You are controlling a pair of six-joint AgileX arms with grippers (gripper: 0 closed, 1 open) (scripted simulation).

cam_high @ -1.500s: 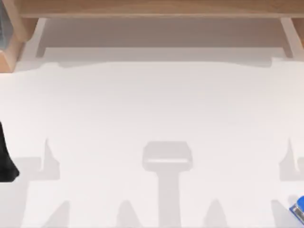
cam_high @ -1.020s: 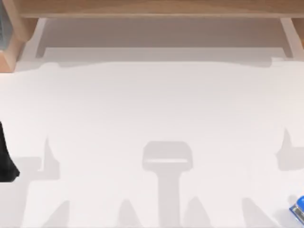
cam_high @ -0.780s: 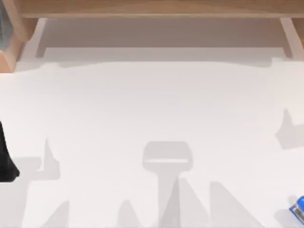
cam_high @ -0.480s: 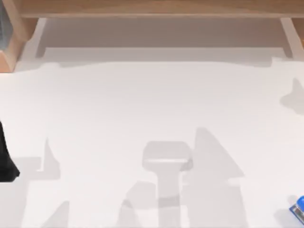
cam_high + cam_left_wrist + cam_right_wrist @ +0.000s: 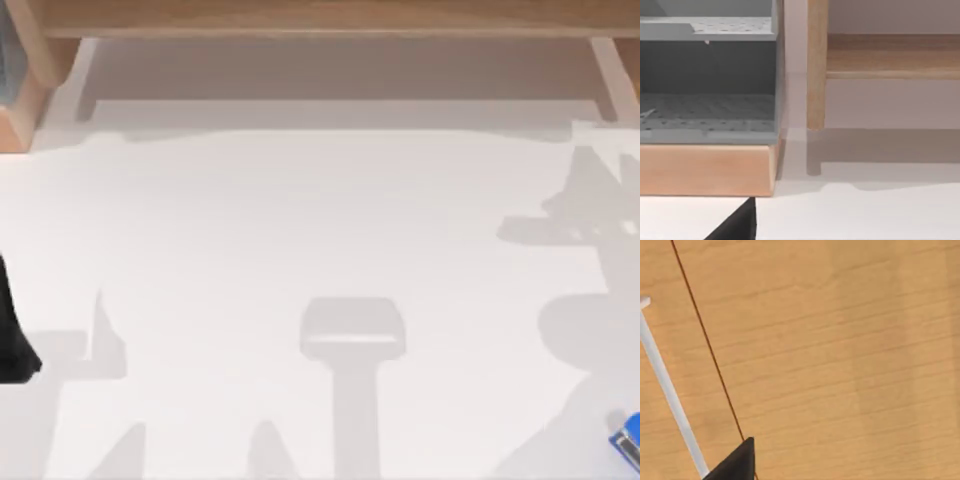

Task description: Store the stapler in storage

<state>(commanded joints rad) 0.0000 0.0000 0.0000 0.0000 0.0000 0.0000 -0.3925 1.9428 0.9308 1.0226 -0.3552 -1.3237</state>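
**Status: stapler not yet collected, storage stage not begun**

The stapler (image 5: pixel 630 436) lies on the white tabletop (image 5: pixel 320 230) at the near right corner of the top view, partly cut by the frame edge. Nothing touches it. I judge the pickup as still outstanding, and every step after it as well.

Right arm: the wrist camera faces a light wooden panel (image 5: pixel 840 350) crossed by a thin dark seam, with a white bar handle (image 5: pixel 667 390) set beside that seam. A dark fingertip (image 5: pixel 737 462) enters at the frame edge. I take this panel to be a drawer or door front of the storage unit — a judgement, not a confirmed fact. I cannot tell whether my right fingers are spread or pressed together.

Left arm: parked at the left side of the table. Its wrist camera faces a grey perforated shelf unit (image 5: pixel 707 80) on a wooden base, next to a wooden post (image 5: pixel 816 65). One dark fingertip (image 5: pixel 740 225) shows; the state of my left fingers cannot be determined either.

Remaining work, as I assess it — open the storage, grasp the stapler, place it inside
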